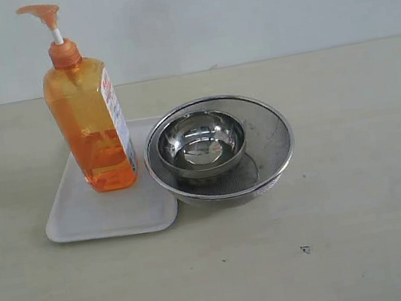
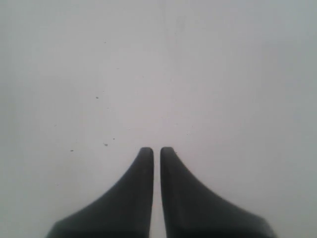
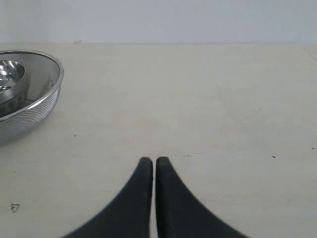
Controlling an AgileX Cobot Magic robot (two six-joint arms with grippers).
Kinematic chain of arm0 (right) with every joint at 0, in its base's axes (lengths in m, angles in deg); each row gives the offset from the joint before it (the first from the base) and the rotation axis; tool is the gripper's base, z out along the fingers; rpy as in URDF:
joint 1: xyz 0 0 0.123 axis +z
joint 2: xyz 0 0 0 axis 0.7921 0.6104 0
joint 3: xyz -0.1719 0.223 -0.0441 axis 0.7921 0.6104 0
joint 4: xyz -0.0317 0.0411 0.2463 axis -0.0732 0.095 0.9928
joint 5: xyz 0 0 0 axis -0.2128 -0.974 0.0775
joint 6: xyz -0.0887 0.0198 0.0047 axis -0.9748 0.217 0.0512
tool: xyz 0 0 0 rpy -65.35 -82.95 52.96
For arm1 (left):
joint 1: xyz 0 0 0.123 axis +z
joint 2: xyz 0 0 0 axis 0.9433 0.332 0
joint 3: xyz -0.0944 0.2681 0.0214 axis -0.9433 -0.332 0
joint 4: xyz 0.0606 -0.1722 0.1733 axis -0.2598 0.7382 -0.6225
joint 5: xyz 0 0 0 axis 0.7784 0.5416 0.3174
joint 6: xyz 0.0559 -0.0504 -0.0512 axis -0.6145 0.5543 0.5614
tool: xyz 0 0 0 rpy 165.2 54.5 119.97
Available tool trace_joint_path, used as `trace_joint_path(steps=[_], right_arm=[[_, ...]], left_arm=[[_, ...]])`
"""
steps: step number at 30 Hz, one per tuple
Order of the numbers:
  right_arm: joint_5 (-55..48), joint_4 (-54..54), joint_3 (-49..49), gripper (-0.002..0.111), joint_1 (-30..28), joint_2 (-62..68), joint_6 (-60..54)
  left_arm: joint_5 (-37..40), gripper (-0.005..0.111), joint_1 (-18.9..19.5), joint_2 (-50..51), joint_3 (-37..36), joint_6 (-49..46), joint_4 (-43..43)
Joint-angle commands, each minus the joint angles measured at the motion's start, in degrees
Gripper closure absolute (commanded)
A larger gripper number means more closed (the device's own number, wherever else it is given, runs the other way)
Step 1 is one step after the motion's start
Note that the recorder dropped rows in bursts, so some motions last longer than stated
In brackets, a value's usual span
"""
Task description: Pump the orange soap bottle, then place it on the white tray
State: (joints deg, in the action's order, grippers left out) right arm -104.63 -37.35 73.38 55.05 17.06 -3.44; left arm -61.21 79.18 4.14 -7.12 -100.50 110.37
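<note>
– Orange soap bottle [image 1: 94, 129], where is it?
– Upright on the white tray [image 1: 96, 213], near the tray's middle, just beside the mesh strainer [image 1: 271, 135]. No arm is near it.
– Handling?
– Tall, narrow, translucent plastic with a lot of orange liquid in it. I'd judge it fairly heavy, smooth and a bit slippery, with walls that give if squeezed hard. The small base and high pump head [image 1: 41, 11] make it look tippy.
– Where to grab?
– Mid-body, across the flat faces, low enough to keep it steady. Not by the white stem, which looks thin. For pumping, press straight down on the head with the body braced.
– Label?
– White label [image 1: 116, 114] down the side facing the strainer, red print, seen nearly edge-on. Too small to read, so no brand.
– Jaws?
– Left gripper [image 2: 156, 151]: jaws closed, a thin slit between the tips, nothing held, plain pale surface in front. Right gripper [image 3: 151, 161]: jaws closed too, empty, over bare worktop [image 1: 351, 233], with the strainer's rim at the edge of its view.
– Anything else?
– Steel bowl [image 1: 201, 144] sits inside the strainer. The strainer overlaps the tray's right edge.
– Task status?
– Bottle sits on the tray, but I can't tell whether it was pumped.
</note>
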Motion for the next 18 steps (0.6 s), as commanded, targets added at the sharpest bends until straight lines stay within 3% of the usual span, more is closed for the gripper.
trace_joint_path(steps=[1,4,8,10,13,18], right_arm=[[0.16,-0.08,0.18,0.108,-0.36,-0.37,-0.01],[0.16,-0.08,0.18,0.108,-0.36,-0.37,-0.01],[0.16,-0.08,0.18,0.108,-0.36,-0.37,0.06],[0.16,-0.08,0.18,0.108,-0.36,-0.37,0.06],[0.16,-0.08,0.18,0.108,-0.36,-0.37,0.06],[0.16,-0.08,0.18,0.108,-0.36,-0.37,0.06]], left_arm=[[-4.14,0.102,-0.45,-0.18,-1.69,8.65,-2.73],[-3.03,0.102,-0.45,-0.18,-3.15,30.11,-12.44],[6.28,0.102,-0.45,-0.18,-4.66,73.76,-36.88],[10.14,0.102,-0.45,-0.18,-5.21,86.77,-48.71],[10.88,0.102,-0.45,-0.26,-6.93,92.21,-65.47],[3.71,0.102,-0.45,-0.26,-11.54,90.07,-76.01]])
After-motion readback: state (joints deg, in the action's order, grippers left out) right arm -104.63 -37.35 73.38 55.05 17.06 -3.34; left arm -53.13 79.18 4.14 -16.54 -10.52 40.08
